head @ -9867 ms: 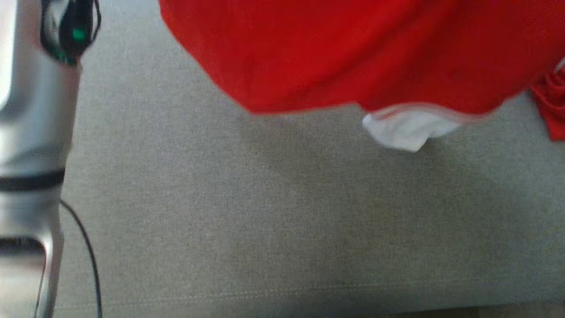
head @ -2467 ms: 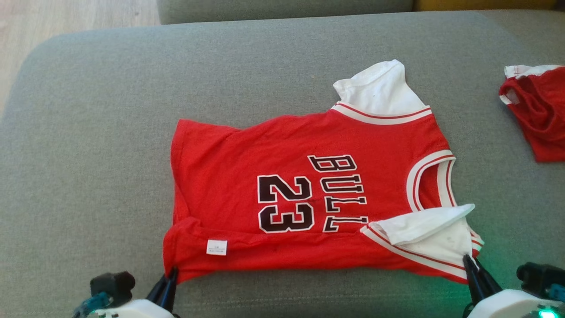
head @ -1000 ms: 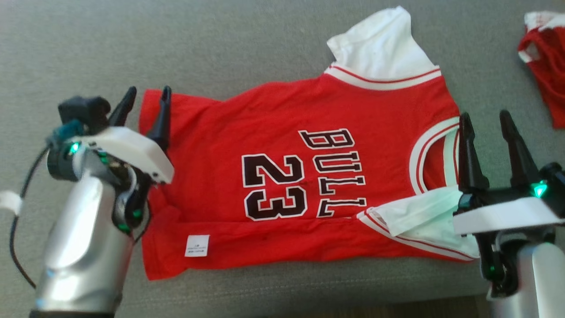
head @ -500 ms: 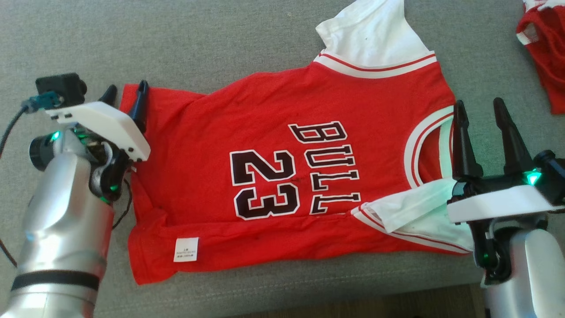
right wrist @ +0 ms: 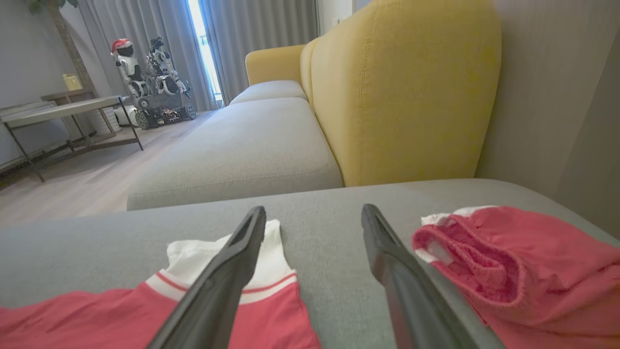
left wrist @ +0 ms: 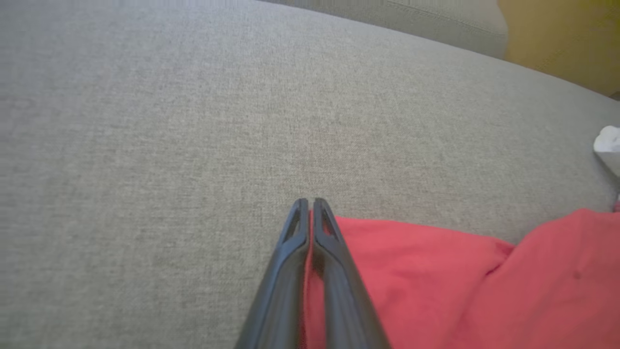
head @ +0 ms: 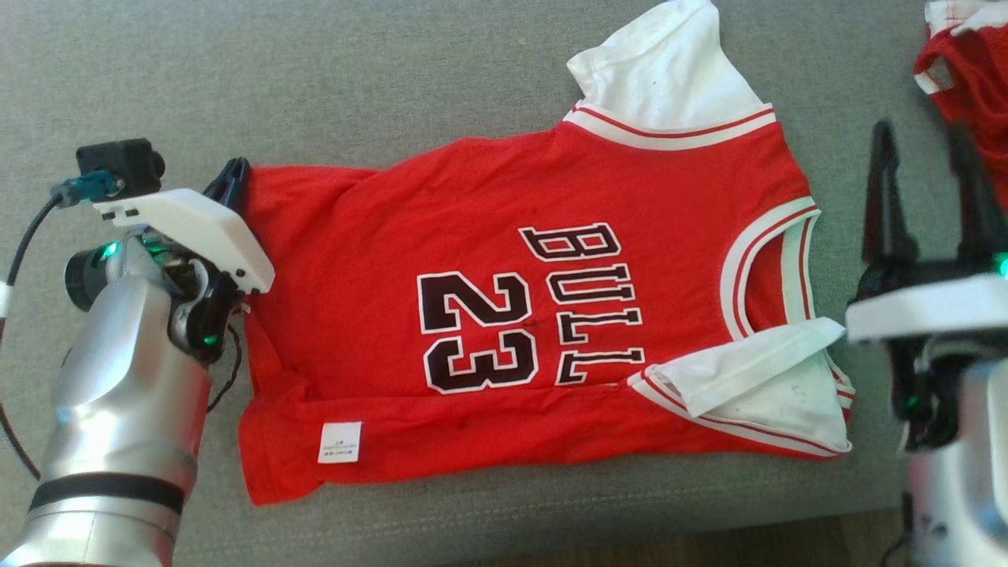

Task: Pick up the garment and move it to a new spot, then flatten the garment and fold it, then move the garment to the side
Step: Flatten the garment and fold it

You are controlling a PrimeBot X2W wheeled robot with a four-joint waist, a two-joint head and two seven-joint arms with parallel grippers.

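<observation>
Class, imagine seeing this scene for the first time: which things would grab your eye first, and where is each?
The red jersey printed BULL 23 lies spread across the grey cushion, mid head view. The left gripper is shut on its far left corner, while the right gripper stands open by the neckline, near a crumpled red garment at the far right.

Across the red shirt (head: 512,315), black white-edged "BULL", with "23" at its 9 o'clock, both turned sideways, tops toward 3 o'clock. At the shirt's 7 o'clock, a small white label (head: 339,442), print too small to read.
</observation>
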